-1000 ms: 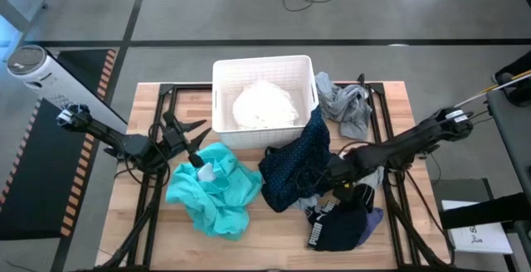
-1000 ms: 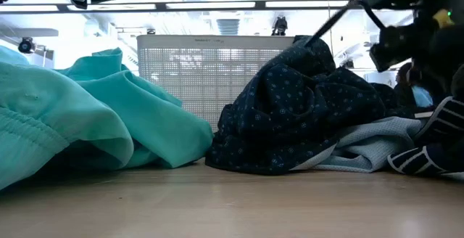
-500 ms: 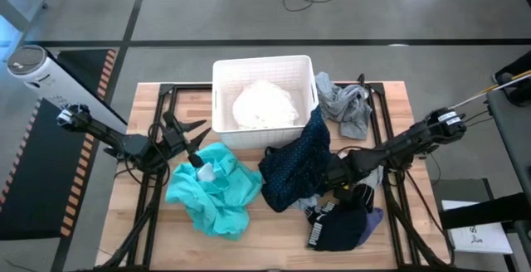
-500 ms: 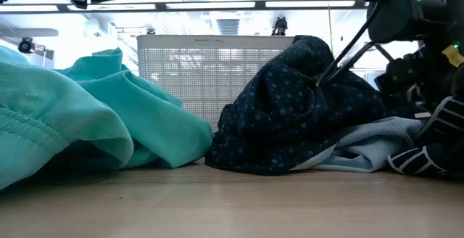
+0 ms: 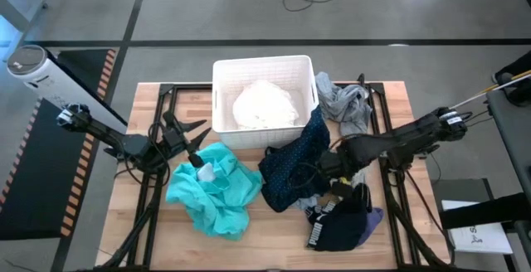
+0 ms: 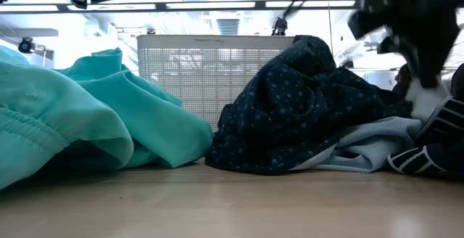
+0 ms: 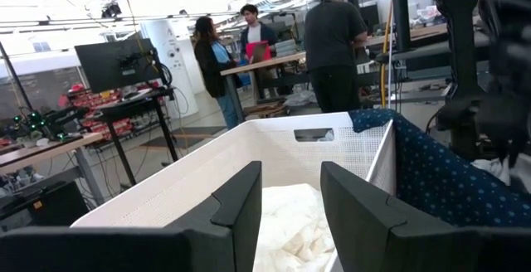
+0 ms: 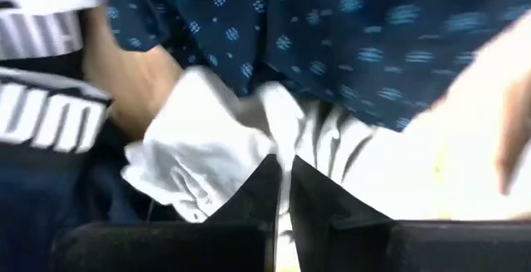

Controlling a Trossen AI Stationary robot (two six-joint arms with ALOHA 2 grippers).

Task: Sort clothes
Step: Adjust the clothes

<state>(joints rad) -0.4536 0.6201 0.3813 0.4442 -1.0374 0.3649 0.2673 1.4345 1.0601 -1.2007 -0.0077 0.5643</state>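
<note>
My right gripper [image 5: 333,179] points down over the clothes pile at the table's right and is shut on a pale grey-white cloth [image 8: 207,148]. That cloth lies between the navy dotted garment [image 5: 294,164] and the navy-black one with white lettering [image 5: 340,226]. A lavender piece [image 5: 375,218] peeks out at the pile's right. The teal garment [image 5: 214,187] is heaped at the near left. My left gripper [image 5: 197,139] hovers open above it, facing the white bin [image 5: 222,73], which holds a white garment [image 5: 265,104]. A grey garment [image 5: 348,106] lies right of the bin. My right gripper pinches a bunched fold of the pale cloth [image 8: 278,135] between its two fingers, coming from above and pointing down. The cloth gathers into wrinkles at the fingertips. Its rest stays under the navy dotted garment [image 8: 348,31]; how many layers are held, I cannot tell.
Black frame rails [image 5: 390,139] run along the table's left and right sides. Bare wood [image 5: 274,239] shows along the near edge. People stand at desks in the room behind the bin, in the left wrist view.
My right gripper has dipped onto the pile beside the navy dotted garment, then risen quickly and shifted slightly toward the table's left. The other clothes lie as before.
</note>
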